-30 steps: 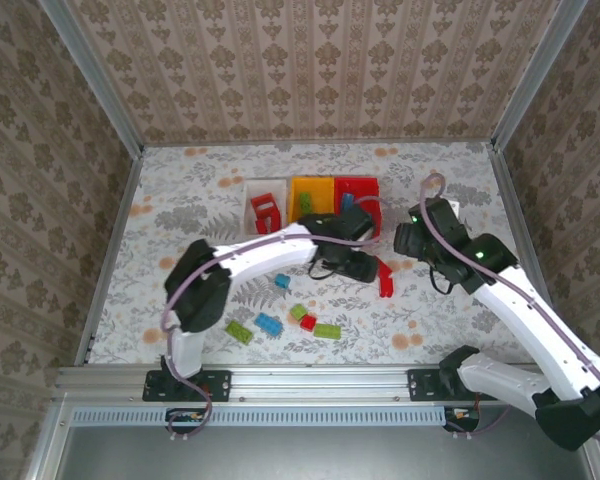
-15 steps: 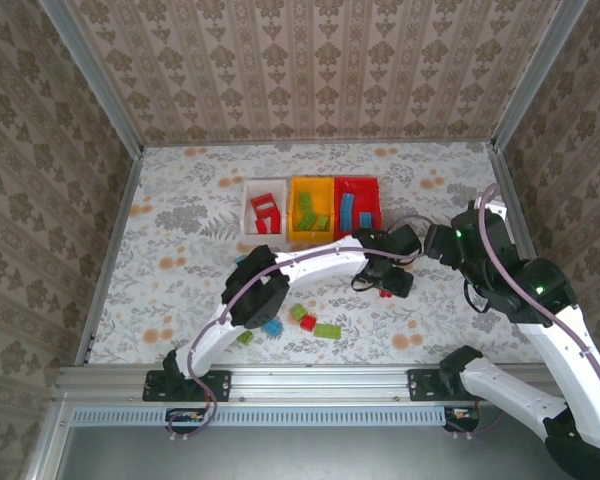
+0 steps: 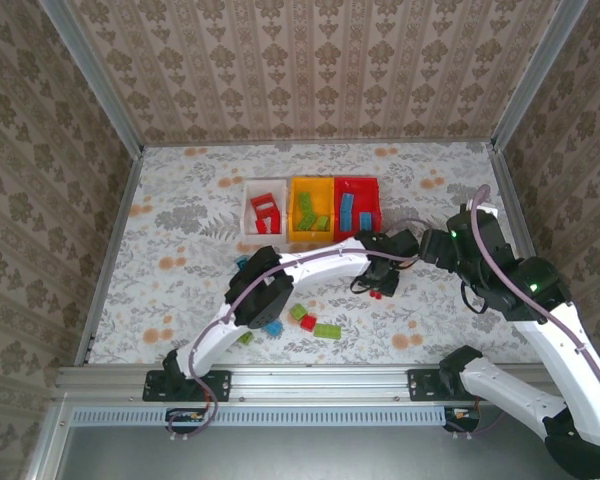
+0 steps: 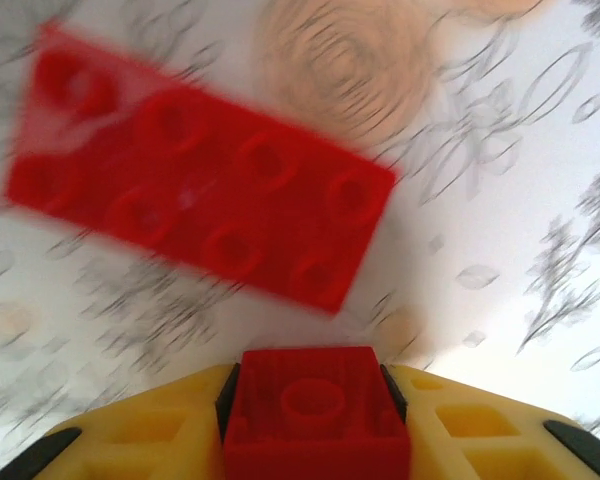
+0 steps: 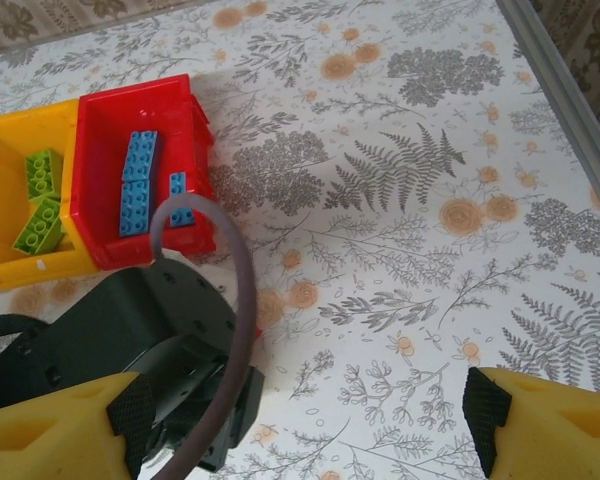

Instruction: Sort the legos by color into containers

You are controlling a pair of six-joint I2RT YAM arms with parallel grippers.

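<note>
In the left wrist view my left gripper [image 4: 315,405] is shut on a small red brick [image 4: 315,415], held between the yellow fingers [image 4: 130,440]. Just above it in that view a long red eight-stud brick [image 4: 195,190] lies flat on the table. From the top, the left gripper [image 3: 380,283] hovers low over red bricks [image 3: 377,294] in front of the red bin. My right gripper [image 5: 300,430] is open and empty, beside the left wrist [image 5: 170,340]. The white bin [image 3: 248,205] holds red bricks, the yellow bin [image 3: 312,232] green ones, the red bin [image 3: 374,205] blue ones.
Several loose bricks lie near the front: blue [image 3: 271,327], green [image 3: 298,312], red [image 3: 308,322], green [image 3: 327,331]. The left arm's cable [image 5: 235,300] loops across the right wrist view. Metal rails border the table at left [image 3: 110,260] and right [image 3: 510,210].
The left arm stretched right, away from the bins, and came down over the red bricks. The right arm swung back toward the right edge, then edged slightly left.
</note>
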